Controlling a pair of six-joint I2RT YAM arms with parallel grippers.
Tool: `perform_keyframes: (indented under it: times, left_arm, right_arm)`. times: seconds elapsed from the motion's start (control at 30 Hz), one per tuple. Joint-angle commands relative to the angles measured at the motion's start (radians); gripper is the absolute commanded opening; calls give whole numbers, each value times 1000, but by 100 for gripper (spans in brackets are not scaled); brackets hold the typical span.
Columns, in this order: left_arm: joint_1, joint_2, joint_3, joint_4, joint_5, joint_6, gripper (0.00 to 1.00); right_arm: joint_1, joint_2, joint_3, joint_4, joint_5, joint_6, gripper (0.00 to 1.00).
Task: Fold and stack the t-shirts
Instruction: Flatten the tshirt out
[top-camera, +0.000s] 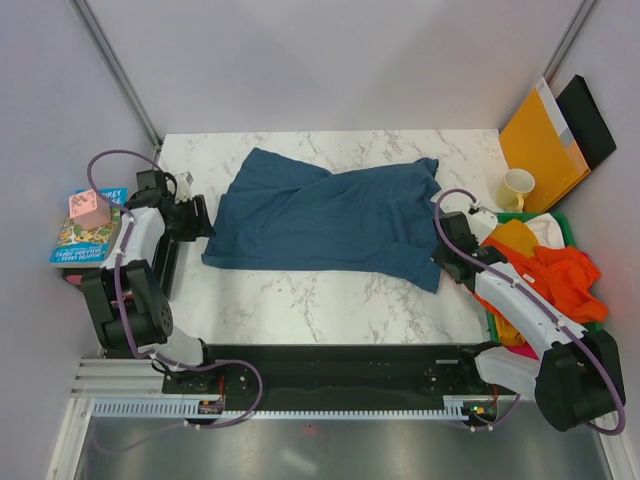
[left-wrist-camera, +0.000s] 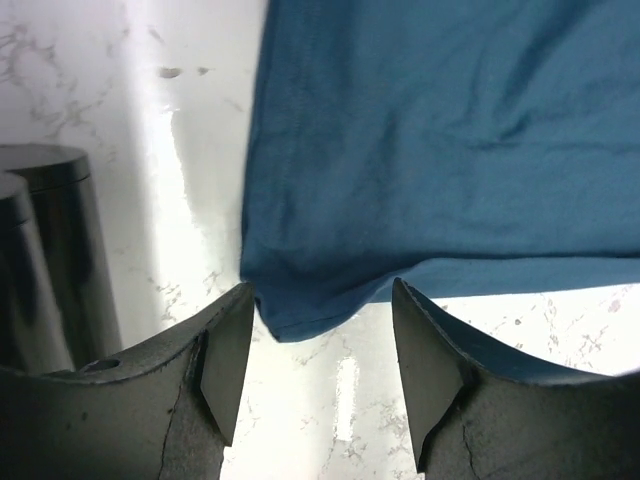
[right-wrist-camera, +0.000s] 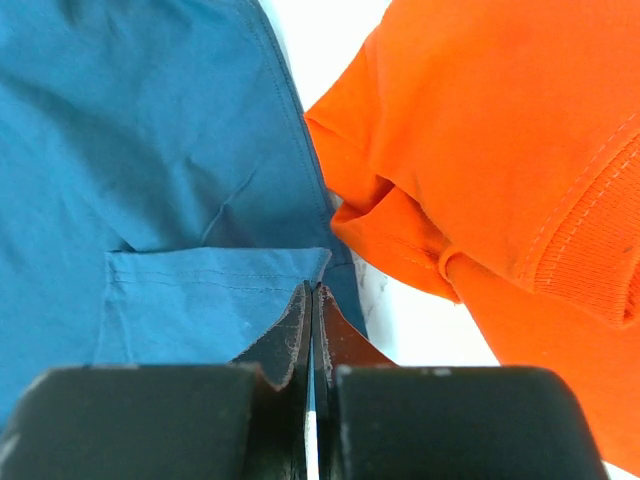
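A dark teal-blue t-shirt (top-camera: 330, 215) lies spread out across the middle of the marble table. My left gripper (top-camera: 203, 222) is open at the shirt's left edge. In the left wrist view (left-wrist-camera: 320, 300) the shirt's corner (left-wrist-camera: 300, 315) lies just between the fingertips, untouched. My right gripper (top-camera: 443, 258) is at the shirt's lower right corner. In the right wrist view (right-wrist-camera: 313, 288) its jaws are shut on the folded hem corner (right-wrist-camera: 220, 280). A bright orange t-shirt (top-camera: 555, 275) is heaped at the right and shows beside the teal cloth (right-wrist-camera: 480, 130).
A green bin (top-camera: 563, 222) at the right edge holds the orange heap, with yellow-orange cloth (top-camera: 515, 237) on it. A cream cup (top-camera: 517, 187), an orange envelope (top-camera: 540, 140) and a black flat item (top-camera: 590, 118) stand behind. Books (top-camera: 85, 242) with a pink cube (top-camera: 88, 208) lie at the left.
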Motion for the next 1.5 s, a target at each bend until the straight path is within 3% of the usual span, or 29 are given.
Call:
perform_keyframes:
  times: [0.0,0.47,0.57,0.63,0.93,1.0,1.1,1.13,1.23,1.33,1.47]
  left_arm:
    - [5,4,-4,-13,-25,-36,65]
    - [5,76,-52,-64,-10,18,55]
    - [5,93,-47,-88,-17,53,38]
    - [5,87,-53,-87,-23,70,35]
    - [5,67,-69,-107,-22,119,2]
    - [5,64,-72,-108,-24,121,2]
    - [5,48,-75,-108,-22,122,22]
    - [5,37,-72,-107,-19,124,38]
    - [5,12,-64,-101,-16,121,57]
    - [5,-18,-64,-91,-22,121,62]
    - [5,-15,-90,-101,-24,138,62]
  right_arm:
    - [5,-12,-5,-11,24,-42,0]
    - [3,3,-16,9,7,-74,0]
    - [3,8,-16,15,1,-77,0]
    - [3,10,-17,18,-3,-79,0]
    - [5,5,-28,20,-13,-77,0]
    - [5,5,-28,20,-13,-79,0]
    - [5,3,-31,23,-16,-76,0]
    - [6,5,-32,26,-17,-76,0]
    - [16,3,-36,31,-19,-71,0]
    - [23,3,-39,32,-14,-66,0]
    - [25,0,-45,31,-13,-66,0]
